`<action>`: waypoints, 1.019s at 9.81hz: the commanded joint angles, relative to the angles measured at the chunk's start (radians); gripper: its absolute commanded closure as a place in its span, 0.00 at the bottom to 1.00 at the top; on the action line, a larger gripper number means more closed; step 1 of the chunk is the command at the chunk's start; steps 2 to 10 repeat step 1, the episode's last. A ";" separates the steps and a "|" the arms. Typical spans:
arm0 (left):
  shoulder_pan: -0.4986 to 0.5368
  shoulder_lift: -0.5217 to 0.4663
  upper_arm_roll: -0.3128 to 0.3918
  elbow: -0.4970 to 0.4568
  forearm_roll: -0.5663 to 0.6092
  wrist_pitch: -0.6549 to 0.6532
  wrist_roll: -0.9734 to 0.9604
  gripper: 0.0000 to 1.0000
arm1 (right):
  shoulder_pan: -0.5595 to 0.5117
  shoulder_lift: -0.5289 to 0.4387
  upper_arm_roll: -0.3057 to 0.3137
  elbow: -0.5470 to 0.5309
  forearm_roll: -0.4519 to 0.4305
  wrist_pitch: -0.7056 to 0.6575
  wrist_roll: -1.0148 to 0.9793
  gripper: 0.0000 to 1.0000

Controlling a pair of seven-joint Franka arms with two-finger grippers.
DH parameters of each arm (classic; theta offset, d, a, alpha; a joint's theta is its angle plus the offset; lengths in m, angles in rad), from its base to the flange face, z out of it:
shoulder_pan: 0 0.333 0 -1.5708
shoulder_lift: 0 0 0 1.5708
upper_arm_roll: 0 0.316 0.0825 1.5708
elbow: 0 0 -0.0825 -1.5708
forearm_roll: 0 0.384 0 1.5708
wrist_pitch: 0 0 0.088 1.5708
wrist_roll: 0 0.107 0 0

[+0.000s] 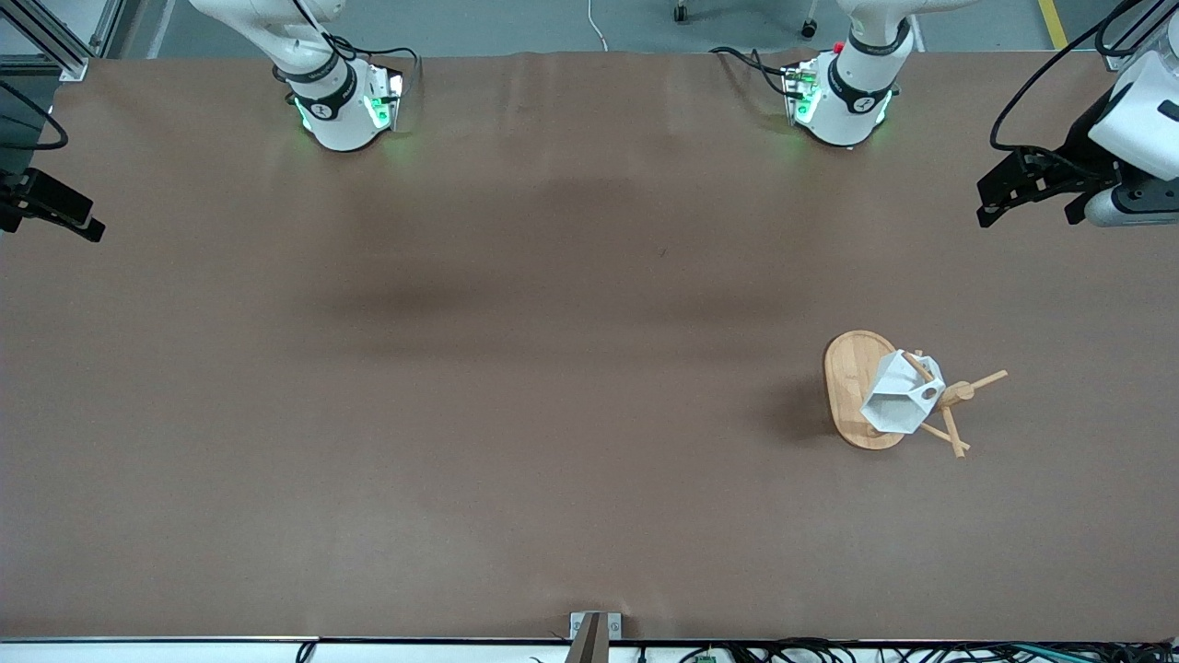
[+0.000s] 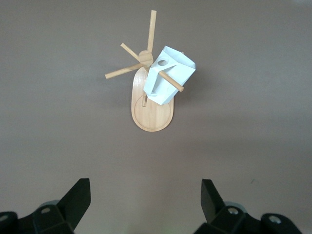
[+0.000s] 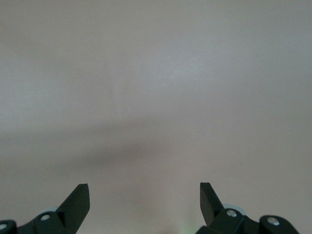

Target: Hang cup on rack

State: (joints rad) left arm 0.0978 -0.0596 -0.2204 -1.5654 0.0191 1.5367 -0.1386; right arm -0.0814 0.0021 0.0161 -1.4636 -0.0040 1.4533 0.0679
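The white faceted cup (image 1: 898, 398) hangs tilted on a peg of the bamboo rack (image 1: 847, 382), which stands toward the left arm's end of the table. In the left wrist view the peg pokes out through the cup (image 2: 168, 75) above the rack's oval base (image 2: 151, 117). My left gripper (image 1: 1027, 207) is open and empty, raised over the table edge at the left arm's end, well clear of the rack; its fingers frame bare table (image 2: 145, 195). My right gripper (image 1: 55, 214) waits open and empty at the right arm's end, over bare table (image 3: 145, 197).
The brown table cover (image 1: 516, 368) spreads across most of the front view. The arm bases (image 1: 341, 110) (image 1: 843, 101) stand along the edge farthest from the front camera. A small metal bracket (image 1: 594, 631) and cables sit at the nearest edge.
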 commanded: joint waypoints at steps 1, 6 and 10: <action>0.007 -0.003 -0.011 -0.027 0.027 -0.007 0.010 0.00 | -0.008 -0.005 0.002 -0.003 0.012 -0.007 -0.014 0.00; 0.007 -0.003 -0.011 -0.027 0.027 -0.007 0.010 0.00 | -0.008 -0.005 0.002 -0.003 0.012 -0.007 -0.014 0.00; 0.007 -0.003 -0.011 -0.027 0.027 -0.007 0.010 0.00 | -0.008 -0.005 0.002 -0.003 0.012 -0.007 -0.014 0.00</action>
